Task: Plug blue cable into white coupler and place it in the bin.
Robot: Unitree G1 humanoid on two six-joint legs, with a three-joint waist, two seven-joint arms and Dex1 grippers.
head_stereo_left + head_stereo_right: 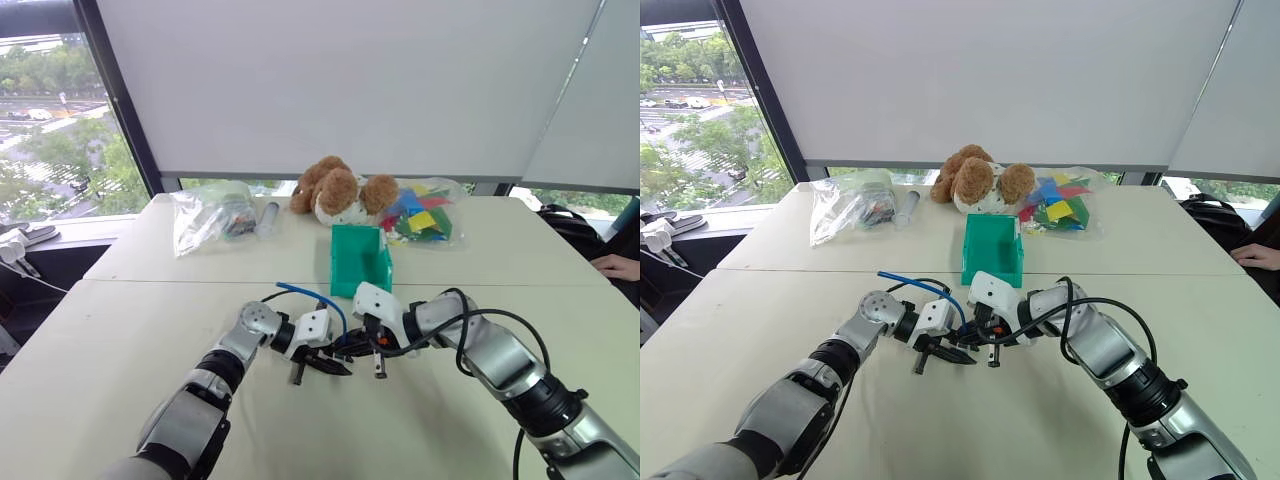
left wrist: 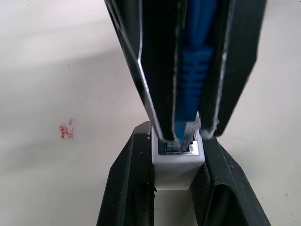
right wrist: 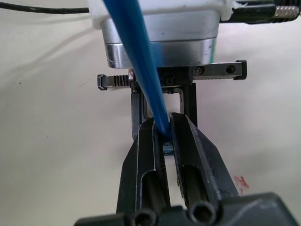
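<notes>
Arms: two, silver-grey metal segments with black joint collars; rounded silver elbow and wrist housings. Black cables loop loosely outside the right forearm.
Left gripper (image 1: 322,366): white moulded housing, two black tapered fingers (image 2: 136,188) with pale worn edges.
Right gripper (image 1: 377,352): white housing, silver cylindrical body, black toothed rack bar with small screws, two black fingers (image 3: 141,174), ribbed inside.
</notes>
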